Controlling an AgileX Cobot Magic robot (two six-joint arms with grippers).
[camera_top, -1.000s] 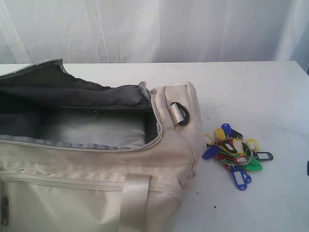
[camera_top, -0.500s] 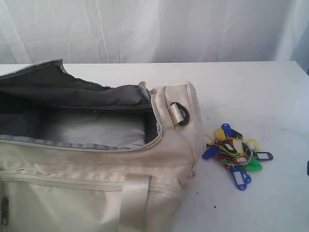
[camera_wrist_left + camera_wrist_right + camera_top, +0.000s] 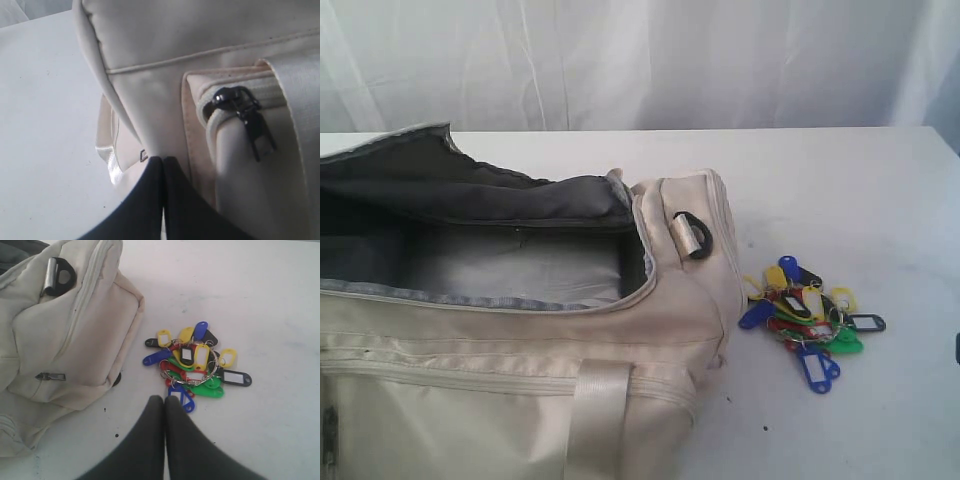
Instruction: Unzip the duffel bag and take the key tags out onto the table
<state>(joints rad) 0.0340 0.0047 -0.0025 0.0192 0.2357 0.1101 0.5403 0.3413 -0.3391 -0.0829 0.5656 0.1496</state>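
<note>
**Duffel bag open; key tags on the table; left gripper nearly closed, most likely on the bag's fabric; right gripper closed and empty**

1. Exterior view, near to far. The duffel bag (image 3: 520, 340) fills the near left, with a satin strap (image 3: 595, 415) running down its front panel. Behind the panel the main opening gapes and shows the grey lining (image 3: 500, 200). A dark D-ring (image 3: 695, 235) sits on the right end of the bag. The key tags (image 3: 805, 320) lie in a heap on the table (image 3: 840, 180), just beside that end and apart from it. A white curtain (image 3: 640, 60) closes the background.

2. Change from the earlier frames: none. Bag, tags and opening are where they were a second ago.

3. Wrist views only. Neither gripper is identifiable in the exterior view.
   - The left gripper (image 3: 163, 165) is nearly closed, most likely on the bag's fabric. It sits close to a seam of the bag, near a dark zipper pull (image 3: 255, 130).
   - The right gripper (image 3: 165, 401) is fully closed and empty. It hangs above the table just short of the tags, not touching them.
</note>
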